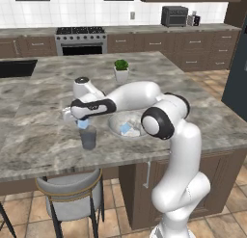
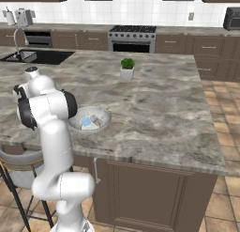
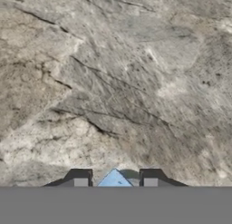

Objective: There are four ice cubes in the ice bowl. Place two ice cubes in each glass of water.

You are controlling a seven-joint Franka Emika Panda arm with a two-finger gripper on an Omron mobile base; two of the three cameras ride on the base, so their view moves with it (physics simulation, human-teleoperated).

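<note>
Gripper (image 1: pixel 83 122) is pinching a pale blue ice cube (image 3: pixel 114 179) between its two dark finger tips, directly above a glass of water (image 1: pixel 88 137) standing near the front edge of the marble island counter (image 1: pixel 202 112). Just to the right of that tumbler, the grey ice bowl (image 2: pixel 104 114) is sitting with ice cubes (image 2: pixel 86 122) lying inside. A small white pot with a green plant (image 2: pixel 127 69) is standing farther back, well apart.
</note>
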